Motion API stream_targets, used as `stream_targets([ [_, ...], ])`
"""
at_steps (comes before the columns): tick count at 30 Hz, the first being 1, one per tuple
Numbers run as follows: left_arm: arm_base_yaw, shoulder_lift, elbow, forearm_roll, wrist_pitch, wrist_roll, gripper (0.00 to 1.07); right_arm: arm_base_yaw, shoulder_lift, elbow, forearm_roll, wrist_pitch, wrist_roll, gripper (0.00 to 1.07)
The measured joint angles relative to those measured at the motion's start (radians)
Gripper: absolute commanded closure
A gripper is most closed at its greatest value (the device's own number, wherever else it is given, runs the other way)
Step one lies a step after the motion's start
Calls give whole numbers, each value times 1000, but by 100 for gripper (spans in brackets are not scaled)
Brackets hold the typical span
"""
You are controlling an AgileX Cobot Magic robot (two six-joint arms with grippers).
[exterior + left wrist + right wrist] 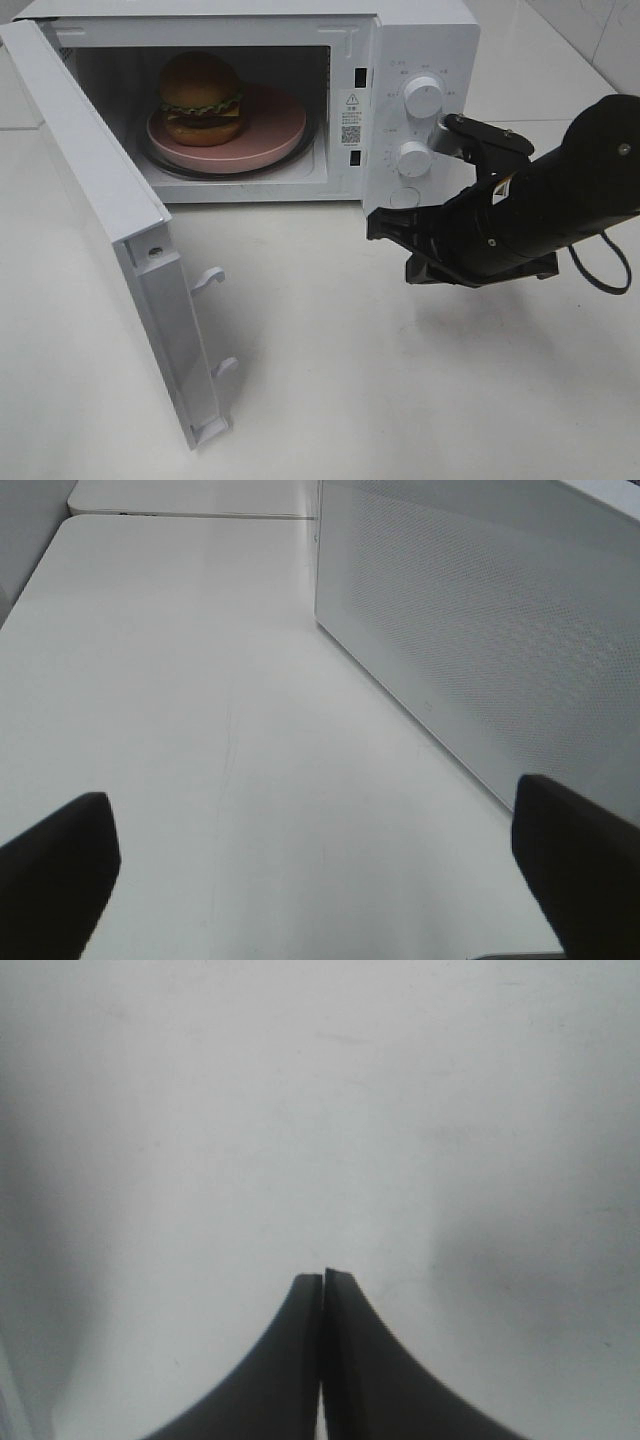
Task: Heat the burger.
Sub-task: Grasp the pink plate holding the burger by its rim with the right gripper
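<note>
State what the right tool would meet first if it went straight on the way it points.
Most likely the white tabletop: the shut right tool angles down toward it, with nothing between in its wrist view. Depth is unclear.

Warning triangle [352, 98], QR code [350, 132] on microwave [425, 40]

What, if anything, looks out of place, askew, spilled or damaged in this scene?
Nothing is spilled or damaged. One small oddity: the burger sits off-centre, toward the door-hinge side of the pink plate inside the microwave. The door stands wide open, so heating has not yet begun.
</note>
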State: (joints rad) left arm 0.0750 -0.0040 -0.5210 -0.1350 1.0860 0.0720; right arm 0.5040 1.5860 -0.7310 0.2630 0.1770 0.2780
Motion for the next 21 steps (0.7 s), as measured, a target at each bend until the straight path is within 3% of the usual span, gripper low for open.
stream_targets([
  [2, 0, 0, 0, 0, 0, 0, 7, -2, -29, 0, -63, 95, -52, 103],
  [9, 0, 0, 0, 0, 0, 0, 7, -2, -56, -13, -84, 290, -197, 102],
  [21, 0, 0, 0, 0, 0, 0, 7, -2, -56, -188, -157, 576, -633, 98],
])
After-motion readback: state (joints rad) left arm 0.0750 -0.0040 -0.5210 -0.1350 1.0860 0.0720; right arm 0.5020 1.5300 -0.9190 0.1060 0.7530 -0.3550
